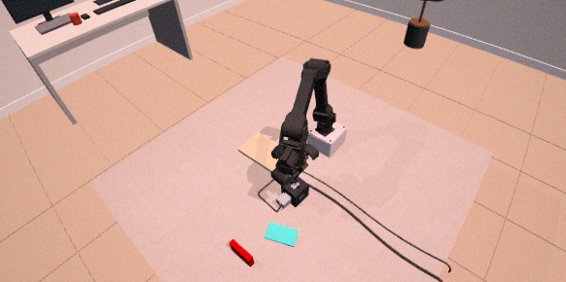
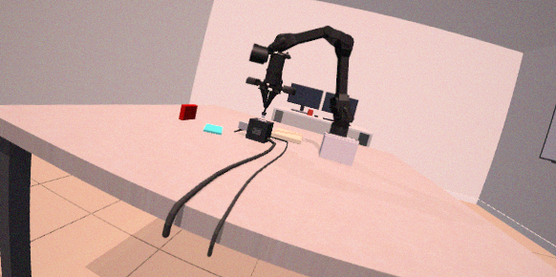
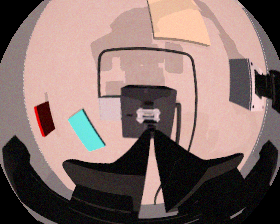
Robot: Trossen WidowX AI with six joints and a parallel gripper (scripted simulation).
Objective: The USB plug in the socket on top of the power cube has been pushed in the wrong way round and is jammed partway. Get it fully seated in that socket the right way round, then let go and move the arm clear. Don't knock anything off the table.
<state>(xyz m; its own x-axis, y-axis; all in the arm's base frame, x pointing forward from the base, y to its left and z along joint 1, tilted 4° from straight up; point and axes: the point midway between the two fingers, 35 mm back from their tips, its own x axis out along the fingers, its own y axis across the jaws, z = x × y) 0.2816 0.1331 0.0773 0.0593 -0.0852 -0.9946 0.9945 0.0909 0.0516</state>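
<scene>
On the surface (image 1: pixel 194 182) (image 2: pixel 382 212) (image 3: pixel 66 65): power cube (image 1: pixel 302 195) (image 2: pixel 259 131) (image 3: pixel 132 127) beneath end effector (image 1: pixel 294 182) (image 2: pixel 264 114) (image 3: pixel 152 133); arm base (image 1: pixel 332 146) (image 2: pixel 338 150) (image 3: pixel 239 84) behind it; card (image 1: pixel 281 234) (image 2: pixel 213 129) (image 3: pixel 86 130) in front, block (image 1: pixel 241 253) (image 2: pixel 188 112) (image 3: pixel 45 119) farther out; board (image 1: pixel 257 147) (image 2: pixel 288 137) (image 3: pixel 180 22) behind, to the right

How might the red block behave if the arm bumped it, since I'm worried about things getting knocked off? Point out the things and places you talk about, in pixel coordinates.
The red block (image 1: pixel 241 253) (image 2: pixel 188 112) (image 3: pixel 45 119) would probably tip fairly easily, standing on a narrow edge. Its flat faces suggest sliding or toppling rather than rolling.
</scene>
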